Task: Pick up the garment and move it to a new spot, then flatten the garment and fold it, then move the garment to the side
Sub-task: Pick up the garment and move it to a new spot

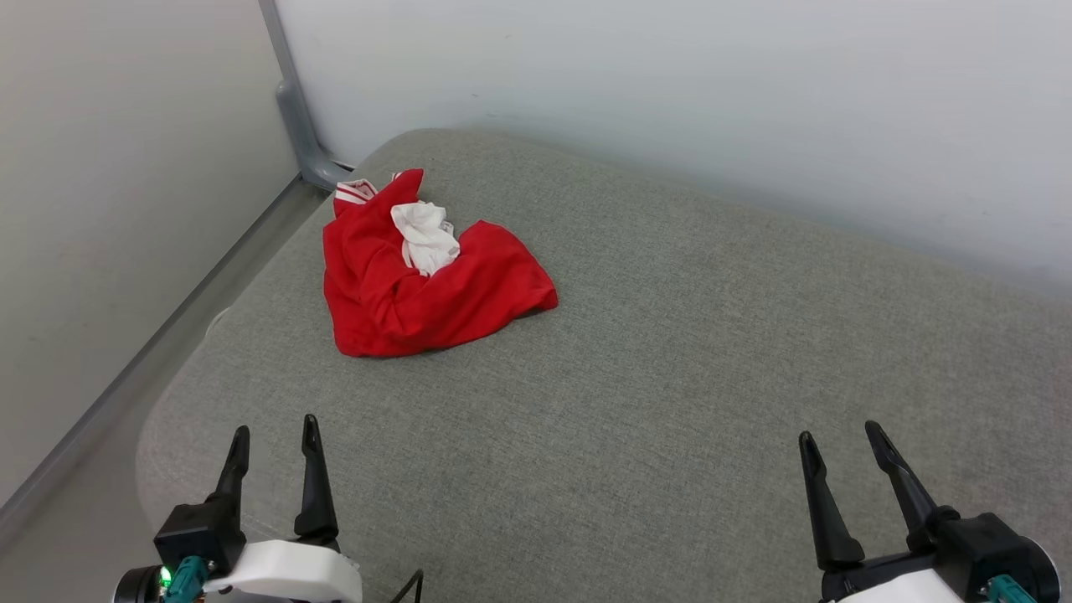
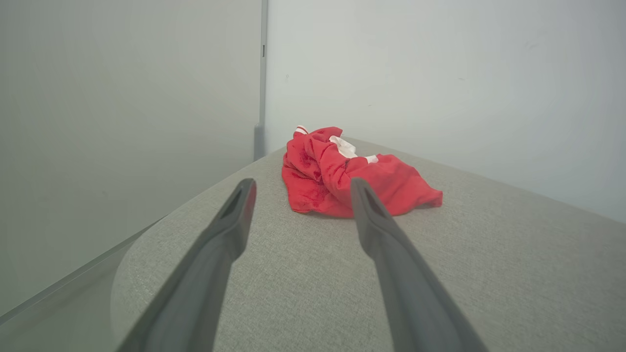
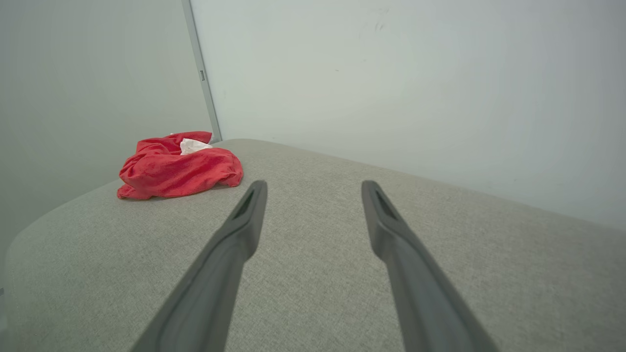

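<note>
step in hand: first pick, not begun. garment (image 1: pixel 419 285) lies in a crumpled heap at 11 o'clock on the tabletop (image 1: pixel 670 352), near the far left corner, nothing touching it. left tool (image 1: pixel 275 424) at 7 o'clock, fingers spread wide, holding nothing. right tool (image 1: pixel 838 430) at 5 o'clock, fingers also spread, holding nothing. both well apart from the cloth.

to do it well: left tool is the nearer one, garment sits at about 12 to 1 o'clock ahead of it; from the right tool it is off at 10 o'clock, a long reach. come down on a raised red ridge near the heap's middle, not the thin flat hem at the near edge, and pinch several layers so it lifts whole. likely risk: grabbing the tabletop cover too, or pushing the heap off the rounded corner.

materials: garment is soft, limp red knit, deep folds, a bunched white sleeve (image 1: pixel 427 234) on top, red-and-white striped trim (image 1: pixel 353 192) at its 12 o'clock end. tabletop is grey woven cloth, padded look, rounded corners, matte. plain pale wall (image 1: pixel 670 84) behind, a grey metal post (image 1: pixel 293 109) in the corner.
</note>
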